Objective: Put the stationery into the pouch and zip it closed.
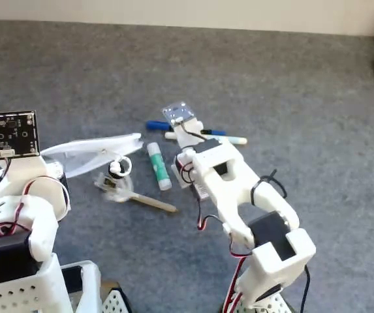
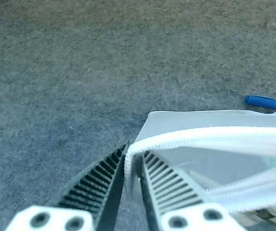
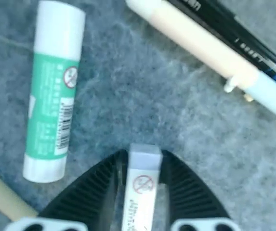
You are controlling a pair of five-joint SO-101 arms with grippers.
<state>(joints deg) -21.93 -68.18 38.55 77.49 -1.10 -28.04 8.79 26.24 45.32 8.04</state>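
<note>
One pair of left fingers (image 2: 130,156) is recorded, closed narrowly on the zip edge of the pouch (image 2: 210,139) at its corner.

One pouch is listed, translucent white, held up off the grey counter (image 1: 291,78) at one end and stretched from the left fingers toward the right fingers. Its two zip rows are seen parted.

One clear plastic item (image 1: 115,177) with a white round part is noted just beside the pouch, between the two pairs of fingers.

One beige stick (image 1: 153,203) is laid flat, one end at the clear plastic item and the other pointed toward the right fingers.

One glue stick (image 3: 51,91), green and white, is laid flat just beside the right fingers and apart from them.

One pair of right fingers (image 3: 142,156) is recorded, closing on a small white block (image 3: 140,190) with a printed label. The block is between the fingers with its end level with their tips.

Two pens are counted, laid side by side past the tips of the right fingers: one black-and-blue pen (image 3: 224,29) and one cream pen (image 3: 195,43) with a pale blue end.
</note>
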